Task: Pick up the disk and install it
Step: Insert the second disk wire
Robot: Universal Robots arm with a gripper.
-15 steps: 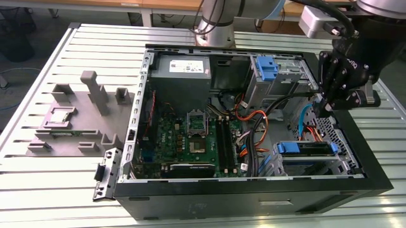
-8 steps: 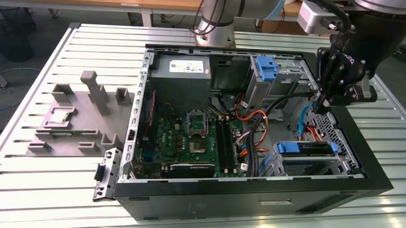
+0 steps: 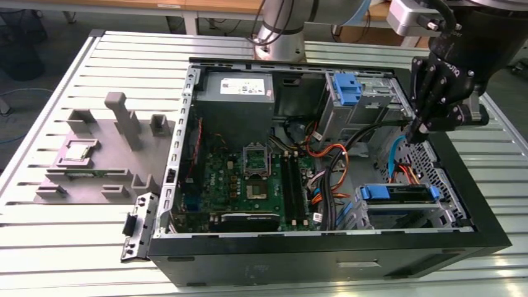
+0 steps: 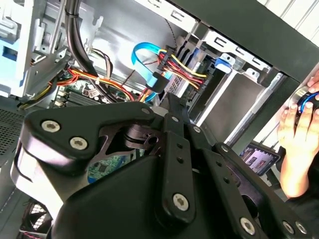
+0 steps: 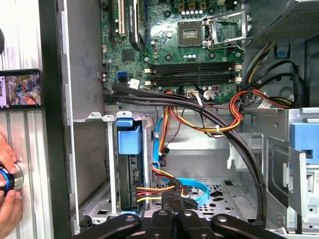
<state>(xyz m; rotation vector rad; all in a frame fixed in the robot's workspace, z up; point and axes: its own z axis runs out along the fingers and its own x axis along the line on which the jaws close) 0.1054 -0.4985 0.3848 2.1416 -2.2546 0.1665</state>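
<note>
The disk (image 3: 397,193), dark with a blue carrier tab, sits inside the lower drive cage at the exterior view's right end of the open computer case (image 3: 330,247). In the first wrist view the disk (image 5: 130,164) stands edge-on in that cage, with coloured cables plugged in below its blue tab. My black gripper (image 3: 417,132) hangs over the case's right side, above and behind the disk and apart from it. Its fingers (image 5: 160,215) meet with nothing between them, just over a blue data cable (image 5: 192,186). The gripper body (image 4: 164,189) is large in the second wrist view.
A second cage with a blue carrier (image 3: 347,90) stands at the back of the case. Cable bundles (image 3: 330,167) cross beside the motherboard (image 3: 247,179). A grey fixture (image 3: 107,148) lies on the slatted table at the exterior view's left. A person's hand (image 5: 7,184) rests outside the case.
</note>
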